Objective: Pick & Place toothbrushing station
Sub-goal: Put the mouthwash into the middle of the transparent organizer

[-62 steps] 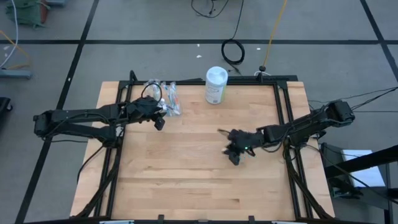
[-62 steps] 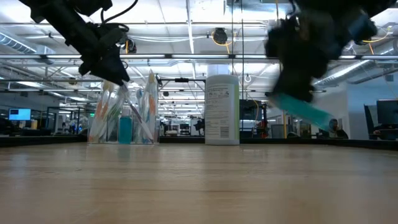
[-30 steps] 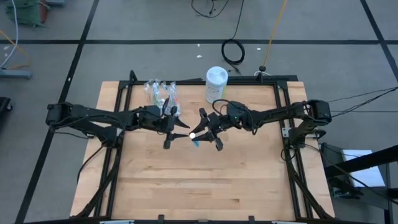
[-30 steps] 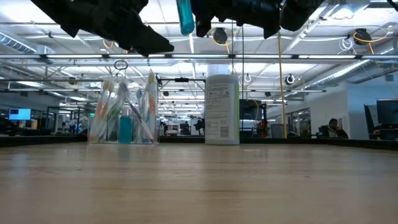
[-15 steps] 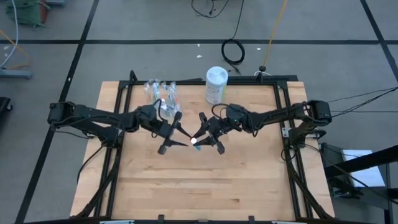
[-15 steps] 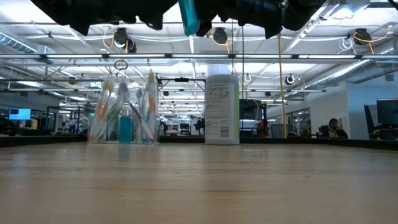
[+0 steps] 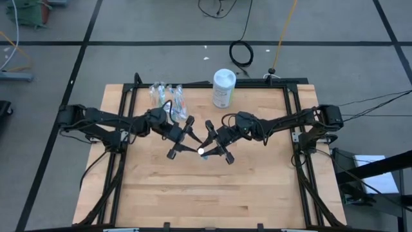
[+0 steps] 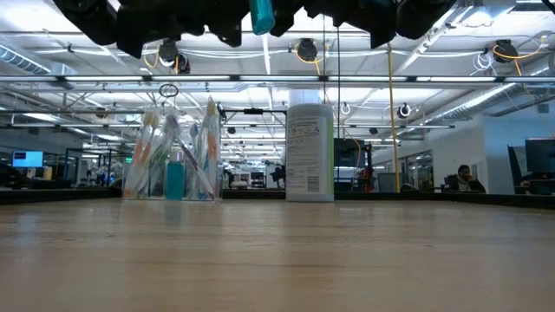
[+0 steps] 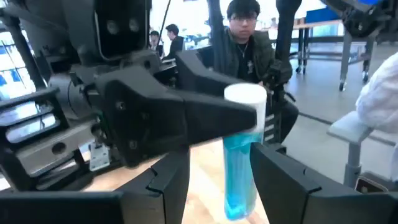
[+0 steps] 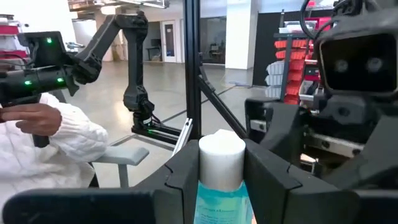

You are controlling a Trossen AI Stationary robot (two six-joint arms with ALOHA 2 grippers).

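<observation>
Right end effector [image 7: 217, 147]: hung in the air above the middle of the bench [image 7: 193, 193], its two fingers [image 10: 273, 163] pressed against the sides of a teal-blue tube [image 7: 202, 152].
Teal-blue tube: stood upright in that grip, white cap uppermost, well clear of the bench top; the low view showed its lower end at the top of the picture [image 8: 261, 16]; the right wrist view showed the white cap between the two fingers [image 10: 221, 155].
Left end effector [image 7: 182, 136]: met the right one above the bench middle, its fingers [image 9: 292, 180] spread apart on either side of the tube [image 9: 241, 168], with no contact visible.
Clear plastic cup [image 7: 166, 98]: stood near the far left corner of the bench, holding upright toothbrushes [image 8: 165, 156] and another teal-blue tube [image 8: 175, 179].
White canister [image 7: 223, 88]: stood at the far edge of the bench, to the right of the cup and apart from it.
People: one person sat beyond the bench in the left wrist view [image 9: 249, 43]; a white sleeve and a hand showed in the right wrist view [image 10: 43, 134].
</observation>
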